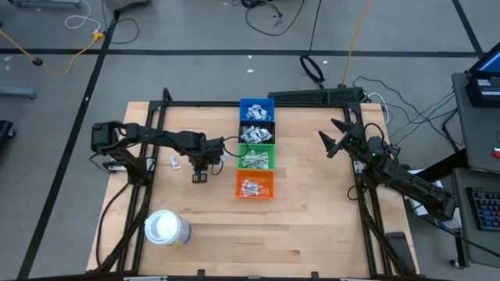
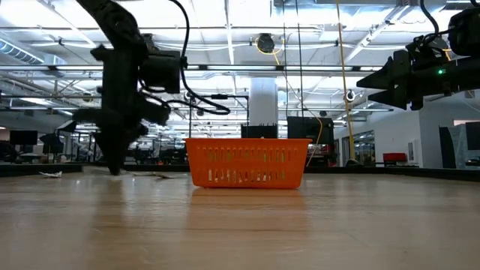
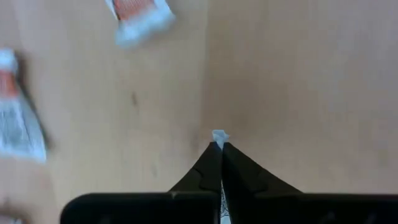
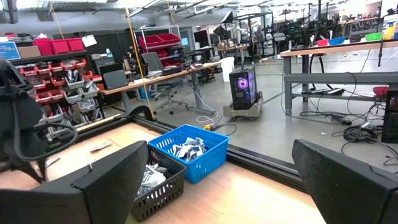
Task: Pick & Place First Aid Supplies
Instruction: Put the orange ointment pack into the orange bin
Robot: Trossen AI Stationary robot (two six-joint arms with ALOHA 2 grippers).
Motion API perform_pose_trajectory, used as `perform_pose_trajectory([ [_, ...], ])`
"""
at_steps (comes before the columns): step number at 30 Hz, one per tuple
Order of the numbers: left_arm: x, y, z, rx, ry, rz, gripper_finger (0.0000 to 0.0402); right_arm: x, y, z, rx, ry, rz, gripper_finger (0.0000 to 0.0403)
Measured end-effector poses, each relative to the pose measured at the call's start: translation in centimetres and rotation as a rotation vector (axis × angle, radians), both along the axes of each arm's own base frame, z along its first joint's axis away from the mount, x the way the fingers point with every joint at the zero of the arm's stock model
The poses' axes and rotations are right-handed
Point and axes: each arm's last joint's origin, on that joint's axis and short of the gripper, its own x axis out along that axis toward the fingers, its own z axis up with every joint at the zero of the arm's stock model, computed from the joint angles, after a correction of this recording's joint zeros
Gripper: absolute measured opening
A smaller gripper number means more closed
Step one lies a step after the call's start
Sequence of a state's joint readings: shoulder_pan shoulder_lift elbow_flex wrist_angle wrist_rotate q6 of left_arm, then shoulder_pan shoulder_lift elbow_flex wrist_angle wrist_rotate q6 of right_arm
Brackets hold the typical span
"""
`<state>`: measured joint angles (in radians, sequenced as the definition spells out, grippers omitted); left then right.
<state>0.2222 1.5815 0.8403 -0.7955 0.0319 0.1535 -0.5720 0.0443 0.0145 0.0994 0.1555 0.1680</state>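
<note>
Your left gripper (image 1: 200, 177) is down at the table (image 1: 312, 218), left of the row of bins (image 1: 256, 148). Its fingers are pressed together, pinching a small white packet (image 3: 219, 135) whose corner sticks out past the tips. Two more packets (image 3: 138, 17) lie loose on the wood nearby. Your right gripper (image 1: 334, 137) waits raised near the table's right edge, fingers spread wide, holding nothing.
</note>
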Motion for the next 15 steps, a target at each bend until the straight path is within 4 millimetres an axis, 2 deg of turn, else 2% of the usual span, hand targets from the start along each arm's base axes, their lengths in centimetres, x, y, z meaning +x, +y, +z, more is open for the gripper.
perform_pose_trajectory([
  [9,-1.0,-0.4,5.5,-0.029,0.073,0.017,0.0002,0.0,0.0,0.0,0.000,0.000,0.000,0.0393],
  [15,-1.3,-1.5,7.2,-0.038,0.132,0.051,0.0001,0.0,0.0,0.0,0.000,0.000,0.000,0.0393],
])
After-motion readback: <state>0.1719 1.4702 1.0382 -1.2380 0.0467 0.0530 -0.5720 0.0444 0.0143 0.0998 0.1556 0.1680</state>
